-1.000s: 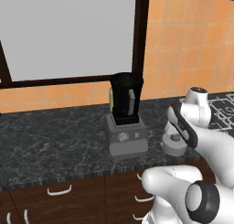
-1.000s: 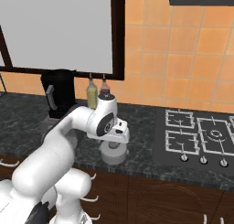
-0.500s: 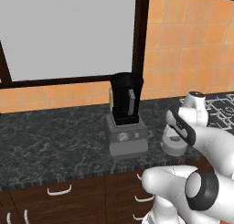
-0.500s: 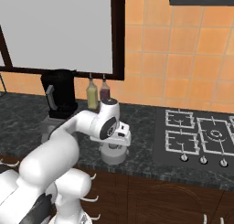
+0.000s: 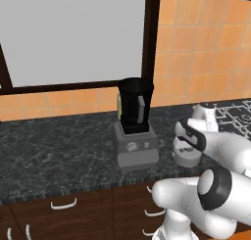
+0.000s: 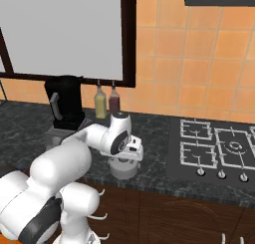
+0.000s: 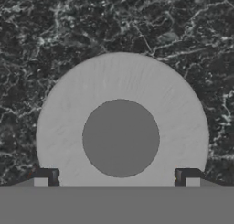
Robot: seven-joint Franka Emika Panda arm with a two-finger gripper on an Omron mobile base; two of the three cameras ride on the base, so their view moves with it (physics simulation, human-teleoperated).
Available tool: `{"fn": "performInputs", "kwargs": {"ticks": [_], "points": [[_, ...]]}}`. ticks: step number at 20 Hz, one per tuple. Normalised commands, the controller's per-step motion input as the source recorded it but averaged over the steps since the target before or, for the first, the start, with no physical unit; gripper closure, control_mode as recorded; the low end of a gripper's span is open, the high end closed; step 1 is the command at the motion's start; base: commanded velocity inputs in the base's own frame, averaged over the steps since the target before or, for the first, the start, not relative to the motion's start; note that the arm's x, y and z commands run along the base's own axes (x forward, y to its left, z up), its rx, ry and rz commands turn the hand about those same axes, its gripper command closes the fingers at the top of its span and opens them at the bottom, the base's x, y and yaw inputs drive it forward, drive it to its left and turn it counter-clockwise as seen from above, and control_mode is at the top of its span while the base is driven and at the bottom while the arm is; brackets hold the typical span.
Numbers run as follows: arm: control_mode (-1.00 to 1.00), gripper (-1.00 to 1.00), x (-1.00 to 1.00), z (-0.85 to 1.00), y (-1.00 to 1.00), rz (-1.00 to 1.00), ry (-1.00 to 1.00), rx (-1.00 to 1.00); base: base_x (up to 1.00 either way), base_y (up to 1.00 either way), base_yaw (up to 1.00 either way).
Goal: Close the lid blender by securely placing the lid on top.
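The blender (image 5: 134,108) is a tall black jar with a side handle on a boxy grey base, standing open-topped on the dark marble counter; it also appears at the left (image 6: 66,104). The lid (image 7: 121,95), a round light-grey cap with a darker central knob, lies flat on the counter to the blender's right (image 5: 188,158) (image 6: 122,170). My gripper (image 7: 116,175) hangs straight down just above the lid, open, its two fingertips (image 7: 45,175) spread wider than the cap's knob. It sits low over the lid in both base views (image 5: 188,147) (image 6: 125,157). Nothing is held.
Two bottles (image 6: 100,102) (image 6: 114,100) stand against the tiled wall behind the lid. A black gas hob (image 6: 214,147) lies to the right, also seen here (image 5: 236,111). The counter's front edge and drawers (image 5: 63,204) run just before the lid.
The hand has come down closer to the lid, staying above it with its jaws wide. The lid and blender have not moved.
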Motion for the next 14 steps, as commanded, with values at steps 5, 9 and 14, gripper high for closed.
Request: {"fn": "performInputs", "kwargs": {"ticks": [5,9,14], "points": [[-1.00,-1.00,0.23,-0.15,-0.01,0.00,0.00,0.00,0.00,0.00,0.00],[-1.00,-1.00,0.22,-0.16,0.00,0.00,0.00,0.00,0.00,0.00,0.00],[-1.00,1.00,0.06,-0.34,0.00,0.00,0.01,0.00,0.00,0.00,0.00]]}}
